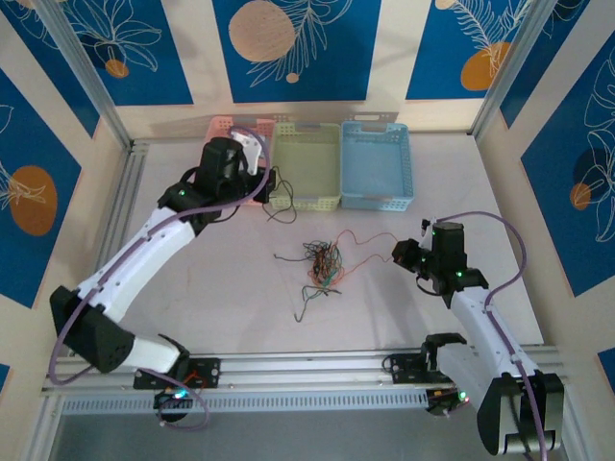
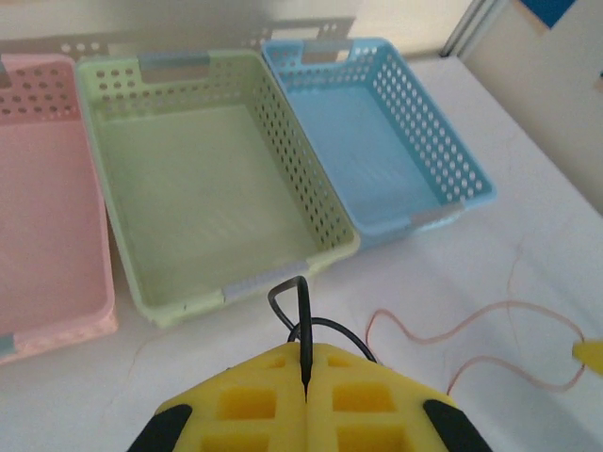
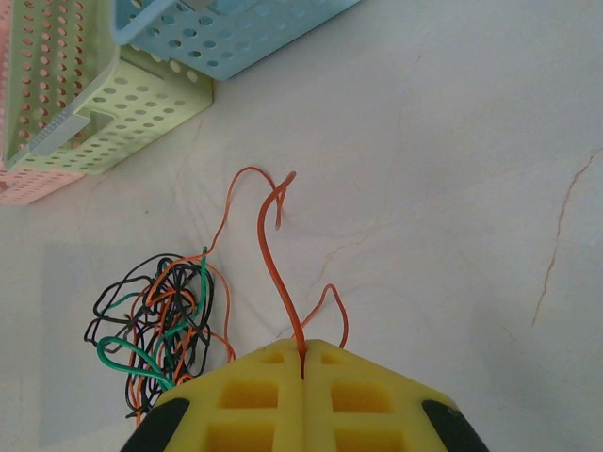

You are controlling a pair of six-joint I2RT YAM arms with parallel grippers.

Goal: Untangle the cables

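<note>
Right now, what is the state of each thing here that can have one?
left gripper, shut on a black cable.
right gripper, shut on an orange cable.
tangle of cables, knotted, lying on the table.
green basket, empty.
blue basket, empty.
pink basket, visible part empty.

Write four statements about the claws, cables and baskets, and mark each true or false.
1. The left claw pinches a black cable. True.
2. The right claw is open and empty. False: it is shut on an orange cable.
3. The green basket stands between the pink basket and the blue basket. True.
4. The tangle lies inside the blue basket. False: it lies on the table, nearer the arms than the baskets.
</note>
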